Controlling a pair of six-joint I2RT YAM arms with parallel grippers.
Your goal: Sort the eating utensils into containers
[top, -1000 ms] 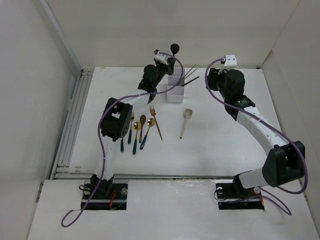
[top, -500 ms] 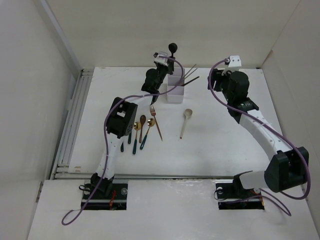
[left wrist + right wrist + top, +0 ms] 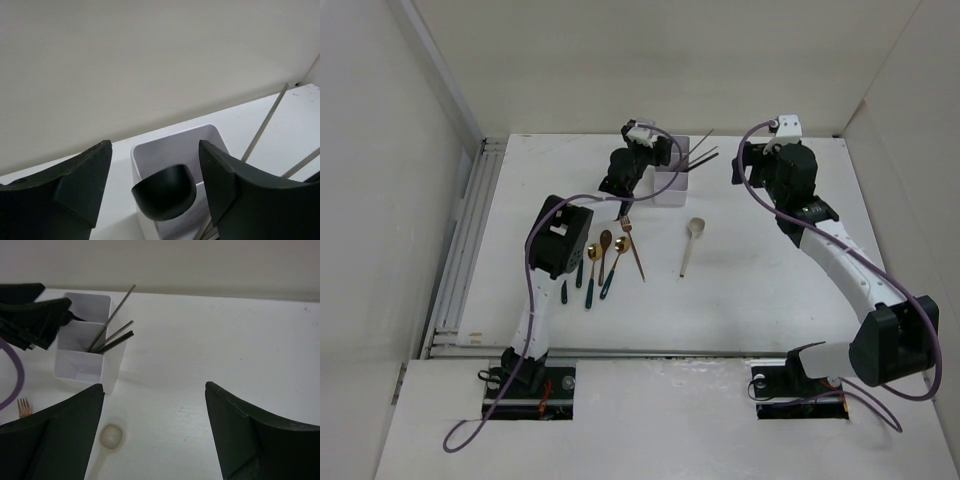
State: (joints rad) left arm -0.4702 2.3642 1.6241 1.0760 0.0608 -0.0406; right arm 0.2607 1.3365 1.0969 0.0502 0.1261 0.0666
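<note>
Well, my left gripper gapes empty over the black spoon in the organizer, chopsticks alongside; my right gripper gapes empty too. Pale spoon, copper fork, gold-headed cutlery lie unsorted.

— What surrounds the work area?
— You have a white table filling the middle of the overhead view. It is boxed in by a plain back wall at the top, a left wall and a right wall.
— And along the edges?
— Look at the left of your frame. A ribbed metal rail runs up the table's side and turns along its near edge. Below that, at the bottom of the frame, lies a white panel.
</note>
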